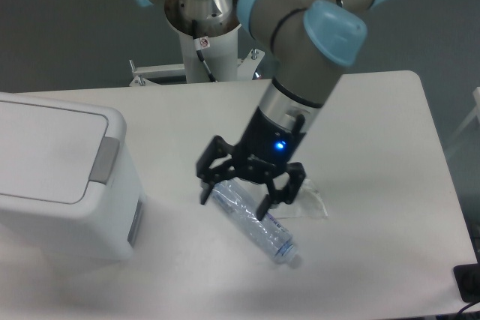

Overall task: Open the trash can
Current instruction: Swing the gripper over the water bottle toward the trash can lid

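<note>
The trash can [60,177] is a large white boxy bin at the left edge of the table, its flat lid down and its grey push tab [104,160] facing right. My gripper [234,198] hangs open above the table, over the upper end of a clear crushed plastic bottle [256,222], with nothing between its fingers. It is well to the right of the bin and apart from it. A blue light glows on the wrist.
A clear plastic sheet [309,201] lies just right of the bottle, partly hidden by the gripper. The robot's base [202,28] stands behind the table's far edge. A dark object [469,281] shows at the lower right corner.
</note>
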Robot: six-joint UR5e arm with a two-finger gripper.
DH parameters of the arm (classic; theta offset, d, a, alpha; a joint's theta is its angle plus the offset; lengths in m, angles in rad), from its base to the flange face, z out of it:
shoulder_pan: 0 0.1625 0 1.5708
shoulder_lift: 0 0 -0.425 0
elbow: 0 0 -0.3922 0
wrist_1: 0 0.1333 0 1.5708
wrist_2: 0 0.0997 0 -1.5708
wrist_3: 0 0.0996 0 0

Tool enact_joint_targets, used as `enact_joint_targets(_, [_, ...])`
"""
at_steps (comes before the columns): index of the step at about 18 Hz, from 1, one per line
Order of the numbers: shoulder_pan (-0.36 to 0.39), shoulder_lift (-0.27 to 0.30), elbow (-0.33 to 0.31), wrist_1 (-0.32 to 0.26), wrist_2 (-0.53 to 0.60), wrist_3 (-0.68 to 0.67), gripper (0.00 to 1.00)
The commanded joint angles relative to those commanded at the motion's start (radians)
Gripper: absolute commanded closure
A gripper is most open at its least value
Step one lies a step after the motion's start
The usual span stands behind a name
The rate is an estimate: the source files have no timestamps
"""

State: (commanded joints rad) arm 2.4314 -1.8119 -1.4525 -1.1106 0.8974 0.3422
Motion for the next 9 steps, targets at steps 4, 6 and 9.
enact_joint_targets(4, [-0.058,0.046,-0.052,0.005,0.002,0.001,0.0])
enact_joint_targets(6, [-0.078,0.061,-0.058,0.006,0.003,0.0,0.0])
enact_joint_targets(9, [-0.081,0.08,-0.084,0.006,0.003,0.001,0.0])
